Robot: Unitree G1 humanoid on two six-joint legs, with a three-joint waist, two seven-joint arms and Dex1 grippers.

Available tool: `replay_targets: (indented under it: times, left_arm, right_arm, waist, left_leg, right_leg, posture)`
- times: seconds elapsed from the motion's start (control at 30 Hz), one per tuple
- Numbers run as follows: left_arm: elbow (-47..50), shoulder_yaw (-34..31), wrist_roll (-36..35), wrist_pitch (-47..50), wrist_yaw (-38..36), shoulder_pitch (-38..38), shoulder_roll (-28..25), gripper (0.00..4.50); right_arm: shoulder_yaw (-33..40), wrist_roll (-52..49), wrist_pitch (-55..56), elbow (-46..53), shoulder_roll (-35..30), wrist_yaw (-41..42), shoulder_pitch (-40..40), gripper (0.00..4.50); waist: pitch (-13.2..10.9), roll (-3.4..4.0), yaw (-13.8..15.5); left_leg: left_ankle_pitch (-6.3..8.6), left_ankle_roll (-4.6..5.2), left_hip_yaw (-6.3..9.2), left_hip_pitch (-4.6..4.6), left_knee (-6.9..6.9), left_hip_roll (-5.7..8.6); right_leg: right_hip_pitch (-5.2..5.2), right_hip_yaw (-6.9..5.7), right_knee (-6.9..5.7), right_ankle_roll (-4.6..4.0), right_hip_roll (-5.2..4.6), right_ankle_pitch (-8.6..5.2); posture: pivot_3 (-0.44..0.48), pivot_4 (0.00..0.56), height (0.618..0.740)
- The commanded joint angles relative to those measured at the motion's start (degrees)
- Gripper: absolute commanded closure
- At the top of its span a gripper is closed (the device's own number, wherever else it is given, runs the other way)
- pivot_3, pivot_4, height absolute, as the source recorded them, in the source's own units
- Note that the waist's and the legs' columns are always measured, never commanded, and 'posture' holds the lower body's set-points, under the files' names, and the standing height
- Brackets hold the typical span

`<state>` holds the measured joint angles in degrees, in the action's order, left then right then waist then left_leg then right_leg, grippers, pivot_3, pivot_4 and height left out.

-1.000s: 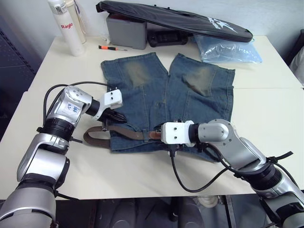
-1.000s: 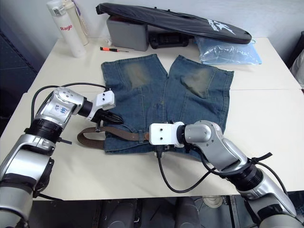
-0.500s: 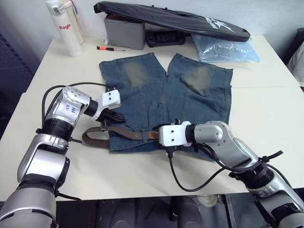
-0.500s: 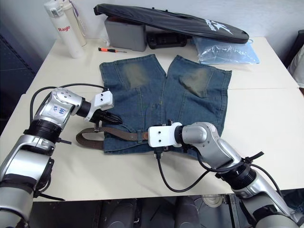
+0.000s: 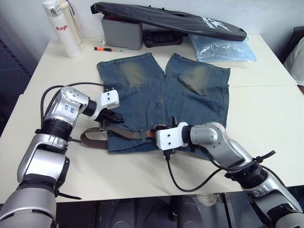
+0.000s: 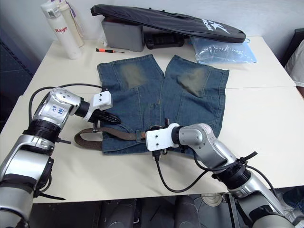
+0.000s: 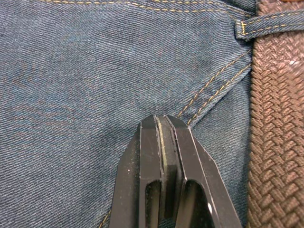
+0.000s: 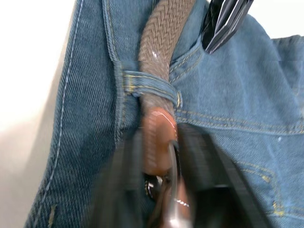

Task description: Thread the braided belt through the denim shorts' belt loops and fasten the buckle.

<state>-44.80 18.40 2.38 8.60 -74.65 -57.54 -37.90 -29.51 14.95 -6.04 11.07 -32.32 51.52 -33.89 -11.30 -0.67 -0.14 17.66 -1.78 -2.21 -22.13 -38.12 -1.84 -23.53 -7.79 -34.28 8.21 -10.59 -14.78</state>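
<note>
Denim shorts (image 5: 161, 104) lie flat on the table (image 5: 266, 109). Braided belt (image 7: 275, 118) runs under a belt loop (image 8: 151, 89). Left gripper (image 7: 164, 126) fingers pressed together on denim; right gripper (image 8: 159, 156) fingers are closing around the belt's leather tip.

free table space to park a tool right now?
Bare table on the robot's right of the denim shorts; also the near strip in front of the waistband. Far edge is crowded: white bottle, grey box, black bag, plastic bag.
</note>
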Motion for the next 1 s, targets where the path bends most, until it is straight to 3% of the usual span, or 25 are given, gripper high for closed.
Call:
replay_targets:
  times: [0.03, 0.33, 0.63, 1.0]
  left_arm:
    - [-1.01, 0.37, 2.04, -0.03, -0.11, 0.95, 0.37, 4.50]
    - [-0.69, 0.31, 2.25, 0.29, -0.23, 1.32, 0.52, 4.50]
    - [-1.42, 0.46, 2.70, 0.11, -0.03, 1.02, 1.63, 4.50]
    - [-1.86, -0.22, 3.95, -0.22, 0.05, 1.21, 3.52, 4.50]
  right_arm:
    - [0.96, 1.16, 4.04, 0.59, 0.12, -1.13, 0.27, 4.38]
    - [3.68, 1.18, 8.57, 3.02, -1.32, -0.07, -1.91, 4.38]
    - [1.05, 3.05, 16.34, 1.34, -3.39, 4.61, -6.34, 4.38]
    - [-2.69, 4.87, 35.23, -15.76, -3.00, 11.63, -21.66, 4.38]
  waist:
    - [0.00, 0.00, -0.02]
    - [0.00, 0.00, -0.06]
    - [0.01, -0.01, 0.06]
    - [0.01, -0.01, 0.23]
  left_leg:
    - [0.00, 0.00, 0.00, 0.00, 0.00, 0.00]
    - [0.00, 0.00, -0.04, 0.04, -0.02, 0.00]
    - [0.01, 0.02, -0.07, 0.05, -0.06, 0.00]
    - [0.01, 0.02, -0.10, 0.08, -0.13, 0.00]
  right_leg:
    - [0.00, 0.00, 0.00, 0.00, 0.00, 0.00]
    - [0.00, 0.05, -0.06, 0.00, 0.00, 0.00]
    - [-0.01, 0.08, -0.08, 0.00, -0.01, 0.00]
    - [0.01, 0.12, -0.16, 0.00, -0.01, 0.00]
  posture:
    - [0.000, 0.150, 0.740]
    - [0.000, 0.150, 0.740]
    - [0.000, 0.150, 0.740]
    - [0.000, 0.150, 0.740]
